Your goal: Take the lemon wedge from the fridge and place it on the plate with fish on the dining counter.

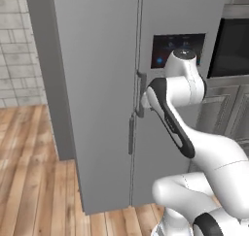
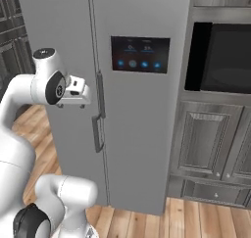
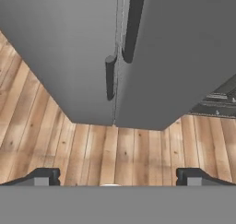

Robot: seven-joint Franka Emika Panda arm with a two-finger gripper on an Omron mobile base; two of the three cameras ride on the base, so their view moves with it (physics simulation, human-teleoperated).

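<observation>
arm: rises from the base, elbow bent, forearm reaching forward at mid height
wrist: level, turned downward
gripper: jaws spread wide, nothing between the fingertips

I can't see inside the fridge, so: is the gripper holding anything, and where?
Nothing. The gripper is open and empty before the closed fridge.
</observation>
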